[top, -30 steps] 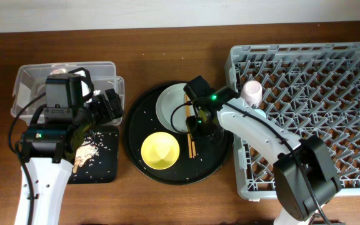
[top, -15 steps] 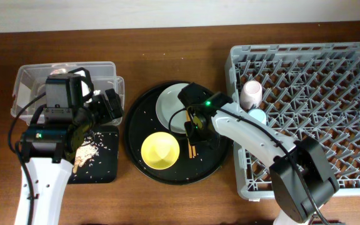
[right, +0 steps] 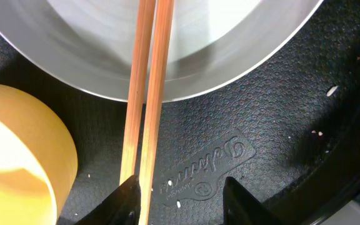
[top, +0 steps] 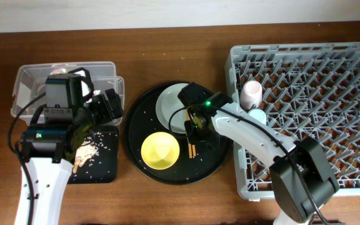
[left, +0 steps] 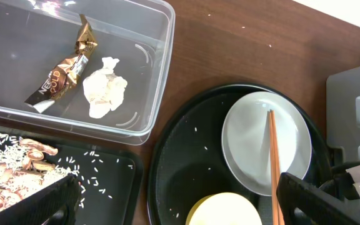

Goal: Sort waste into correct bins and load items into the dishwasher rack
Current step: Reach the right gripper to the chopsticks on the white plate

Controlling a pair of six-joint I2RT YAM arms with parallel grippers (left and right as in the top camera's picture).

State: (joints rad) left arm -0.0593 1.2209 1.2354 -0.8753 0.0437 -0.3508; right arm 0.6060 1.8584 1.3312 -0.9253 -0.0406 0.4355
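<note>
Right gripper, low over the round black tray: jaws part-way apart, gripping nothing. The pair of wooden chopsticks lies against one finger, with a gap open to the other. The low, straddling pose suits a pinch across both sticks together. The chopsticks slope from the pale grey plate at the far end down to the tray floor, just right of the yellow bowl. That bowl crowds the finger on its side. To the right stands the dishwasher rack, already holding the pink cup and light-blue cup near its left edge.

Left gripper: spread wide and empty, hovering above the bins. The clear box holds the gold-foil wrapper and paper ball. The shallow black tray holds the food scraps.
</note>
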